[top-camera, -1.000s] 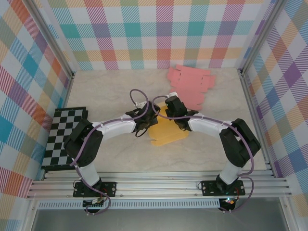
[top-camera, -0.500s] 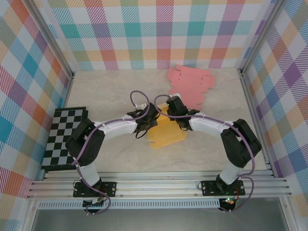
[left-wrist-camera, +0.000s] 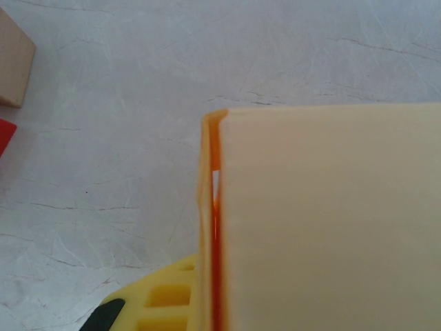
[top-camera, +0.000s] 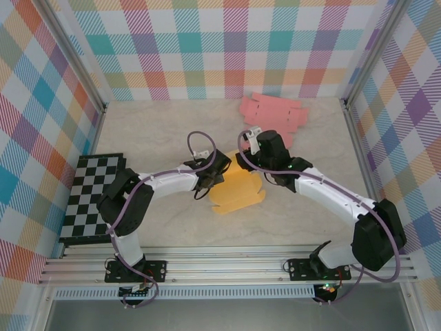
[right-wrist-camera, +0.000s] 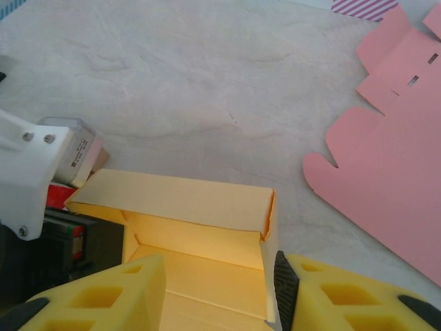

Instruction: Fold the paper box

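Roughly mid-task, judged from the shape. The yellow paper box (top-camera: 238, 189) is found at frame centre on the worktop (top-camera: 158, 131), between both pincers. In the right wrist view one long wall (right-wrist-camera: 179, 200) is seen upright with a corner tucked at its right end; the inside is left open. A flat panel is seen spread toward the lower frame in the top view. Closing of the remaining walls and flaps is judged outstanding.

The left pincer (top-camera: 211, 177) is clamped shut on a box wall; one yellow finger (left-wrist-camera: 162, 303) is seen pressed against the panel, the other is hidden behind it. The right pincer (right-wrist-camera: 219, 269) is parted, raised above the box, with nothing held.

Edges: the pink blank (top-camera: 272, 121) lies upper right, near the right arm but apart from the box. The checkerboard (top-camera: 89, 200) is kept well apart at the left edge. Open worktop is available below and left of the box.
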`<action>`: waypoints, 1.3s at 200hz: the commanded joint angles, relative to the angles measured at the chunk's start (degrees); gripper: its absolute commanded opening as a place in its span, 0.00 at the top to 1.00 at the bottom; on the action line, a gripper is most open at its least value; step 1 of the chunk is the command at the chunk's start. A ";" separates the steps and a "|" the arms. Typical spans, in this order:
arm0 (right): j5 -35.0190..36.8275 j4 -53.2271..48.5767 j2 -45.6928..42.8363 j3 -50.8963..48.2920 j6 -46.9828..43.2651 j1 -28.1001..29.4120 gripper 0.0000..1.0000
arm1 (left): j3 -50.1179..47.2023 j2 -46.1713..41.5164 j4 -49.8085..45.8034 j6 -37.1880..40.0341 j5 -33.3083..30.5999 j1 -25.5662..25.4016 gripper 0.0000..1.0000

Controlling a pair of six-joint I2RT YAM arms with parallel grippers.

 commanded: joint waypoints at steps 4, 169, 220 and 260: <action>-7.13 -5.06 0.80 1.44 2.19 -3.50 0.57 | -1.33 -1.05 1.77 4.21 -2.32 -0.03 1.00; 6.16 17.60 14.66 -6.48 -5.11 -2.42 0.77 | 6.09 3.31 -8.38 1.59 0.43 -0.06 1.00; 13.46 21.39 17.13 -6.19 -3.51 0.15 0.79 | 6.17 3.36 -8.39 1.10 1.42 -0.08 1.00; 16.80 21.71 18.33 -5.36 -1.63 1.22 0.87 | 6.08 3.46 -8.54 0.89 1.40 -0.08 1.00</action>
